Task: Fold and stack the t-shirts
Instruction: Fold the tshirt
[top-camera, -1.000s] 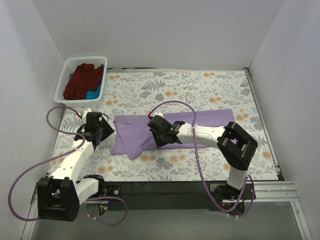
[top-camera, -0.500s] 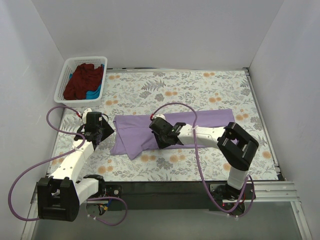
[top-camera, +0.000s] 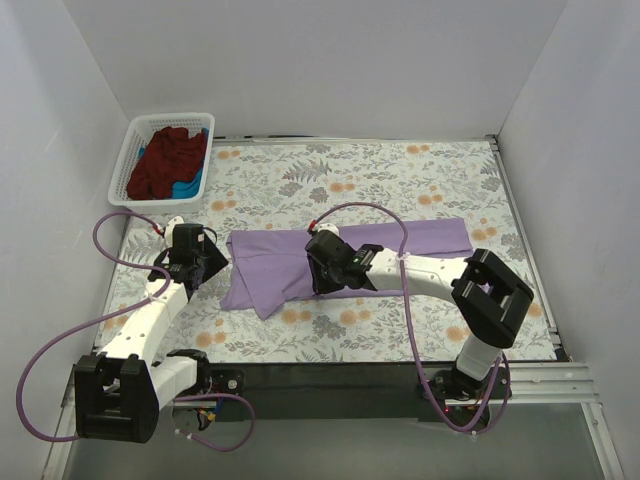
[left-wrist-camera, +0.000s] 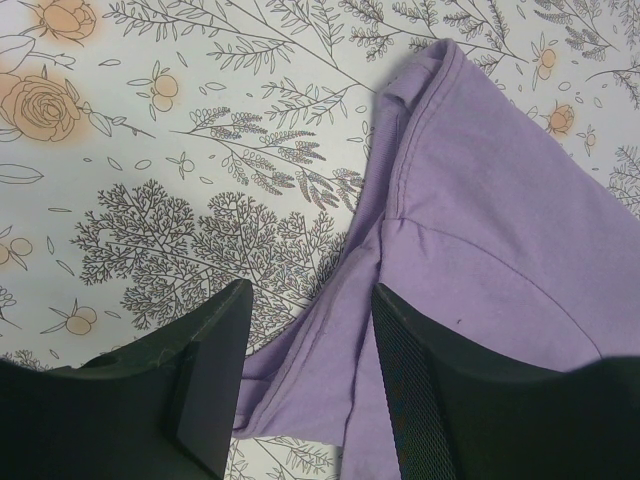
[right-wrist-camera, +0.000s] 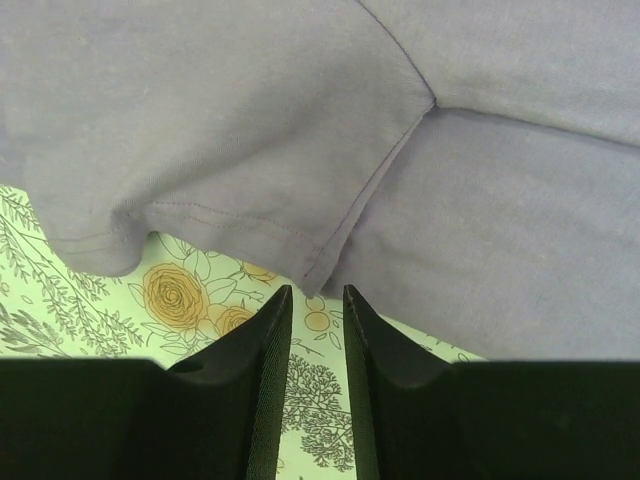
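Observation:
The lavender t-shirt (top-camera: 400, 240) lies partly folded across the middle of the table. My left gripper (top-camera: 212, 262) is open at its left edge. In the left wrist view (left-wrist-camera: 310, 300) its jaws stand wide apart over the shirt's folded hem (left-wrist-camera: 480, 230). My right gripper (top-camera: 318, 285) hovers over the shirt's near edge. In the right wrist view (right-wrist-camera: 315, 292) its jaws stand a narrow gap apart with only table between them, and a sleeve corner (right-wrist-camera: 310, 280) lies just past the tips. A maroon shirt (top-camera: 165, 160) and a blue shirt (top-camera: 190, 185) lie in the basket.
The white lattice basket (top-camera: 130, 160) stands at the far left corner of the table. The floral tablecloth (top-camera: 400, 170) covers the table. White walls close in on the left, back and right. Purple cables loop off both arms.
My right gripper has shifted slightly right, and its elbow has swung right. The left arm and the shirt have not visibly moved.

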